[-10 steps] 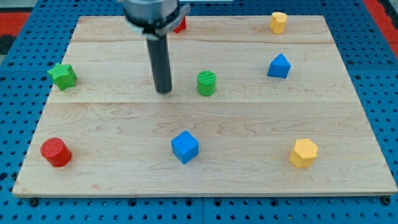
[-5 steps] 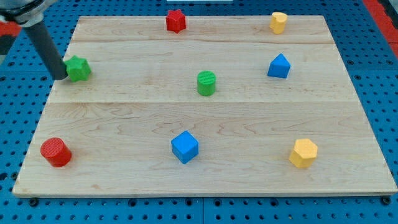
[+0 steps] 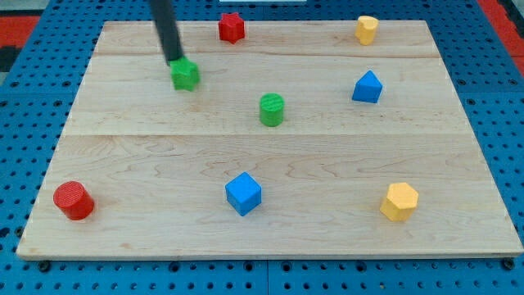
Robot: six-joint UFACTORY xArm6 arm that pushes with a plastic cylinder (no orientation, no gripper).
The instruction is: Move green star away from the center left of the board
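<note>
The green star [image 3: 186,74] lies on the wooden board [image 3: 147,164], in the upper part, left of the middle. My tip [image 3: 174,61] stands just above and left of the star, touching or almost touching its upper left edge. The dark rod runs up from there out of the view's top.
A green cylinder [image 3: 272,109] stands right of the star. A red star [image 3: 232,27] lies at the top. A yellow block [image 3: 366,29], a blue block [image 3: 368,87], a blue cube [image 3: 243,193], a yellow hexagon [image 3: 399,201] and a red cylinder [image 3: 74,200] are spread about.
My tip swung from the board's middle to the left edge, then pushed the green star right and slightly up. The star moved from the centre left to the upper part, left of the middle.
</note>
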